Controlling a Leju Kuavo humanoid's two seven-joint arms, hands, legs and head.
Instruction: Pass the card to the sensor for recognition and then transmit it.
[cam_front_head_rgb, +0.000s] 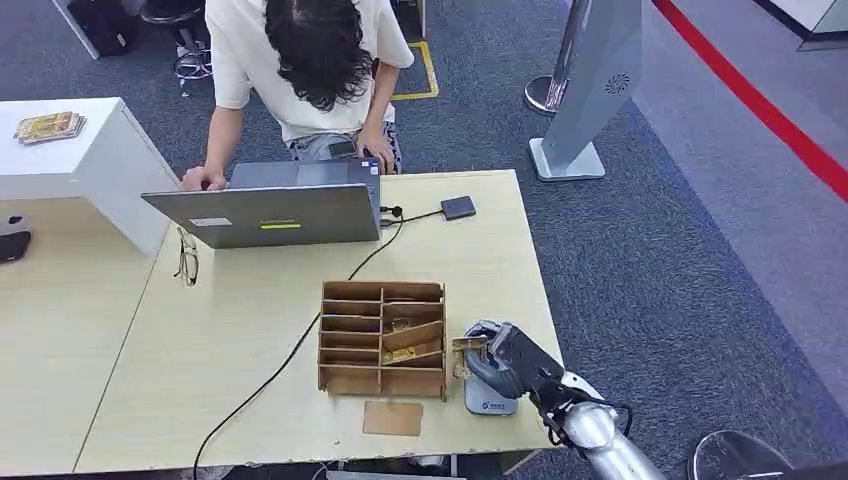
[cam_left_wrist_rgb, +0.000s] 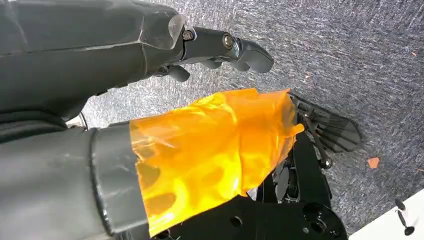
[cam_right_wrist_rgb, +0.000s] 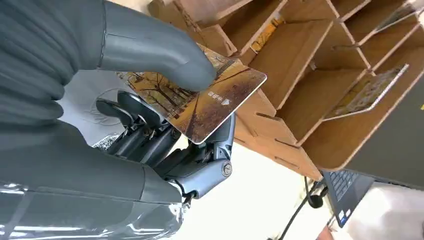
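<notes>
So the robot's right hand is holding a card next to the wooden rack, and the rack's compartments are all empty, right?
Not quite. The right hand does hold a card beside the wooden rack, but the rack isn't empty: the right wrist view shows another card leaning in one compartment, and the head view shows cards inside too.

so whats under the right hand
The right hand holds a card over a grey sensor on the table; the hand covers most of the sensor's top.
</notes>
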